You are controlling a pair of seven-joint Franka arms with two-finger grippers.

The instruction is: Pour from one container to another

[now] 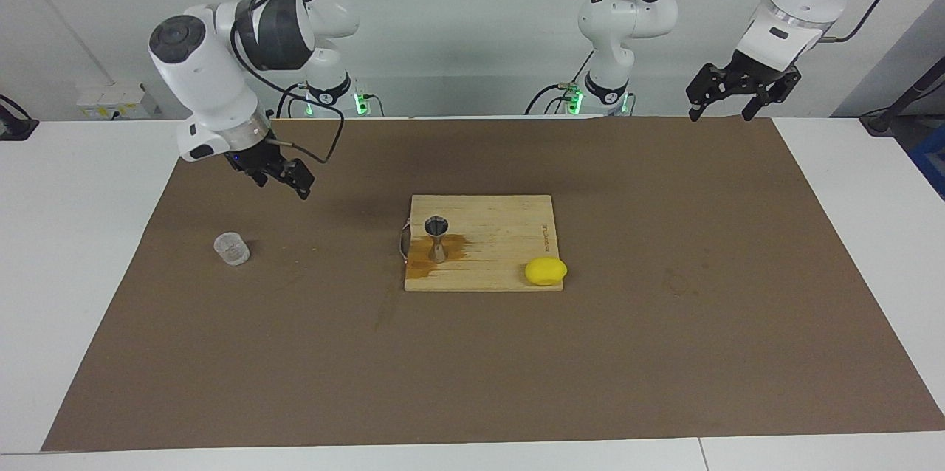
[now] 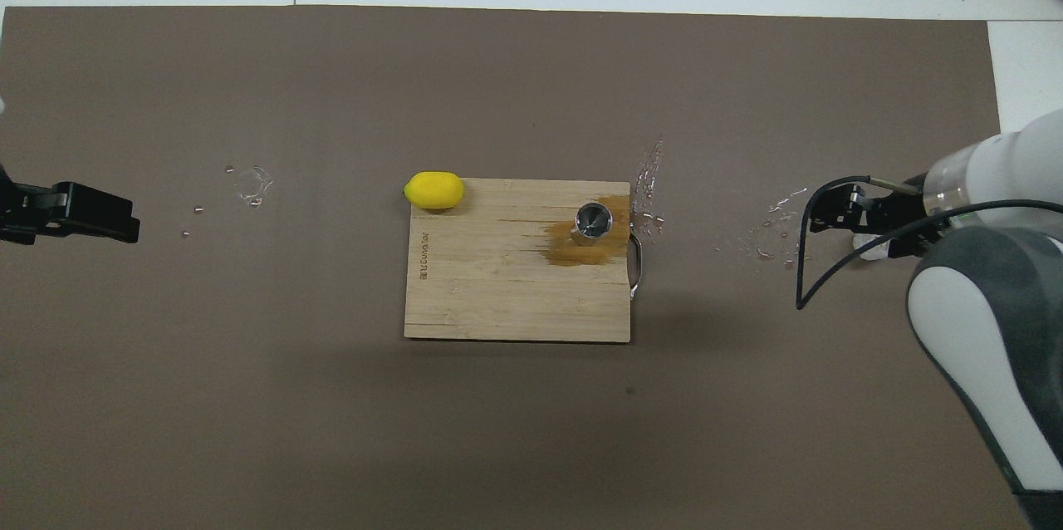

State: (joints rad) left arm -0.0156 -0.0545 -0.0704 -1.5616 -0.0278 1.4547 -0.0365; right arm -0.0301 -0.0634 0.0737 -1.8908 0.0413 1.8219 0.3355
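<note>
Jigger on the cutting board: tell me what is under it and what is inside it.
The jigger stands upright on the wooden cutting board, in a dark wet stain spreading around its base. Its open top cone looks shiny in the overhead view; whether it holds liquid cannot be told.

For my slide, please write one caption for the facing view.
Steel jigger on wet cutting board, clear cup set aside, right gripper raised.

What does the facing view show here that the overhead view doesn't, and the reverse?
Only the facing view shows the clear cup whole, standing free on the mat with the right gripper raised clear of it; overhead, that arm covers most of the cup. Only the overhead view shows droplets on the mat. Both show the jigger upright on the stained cutting board, the lemon, and the left gripper waiting.
</note>
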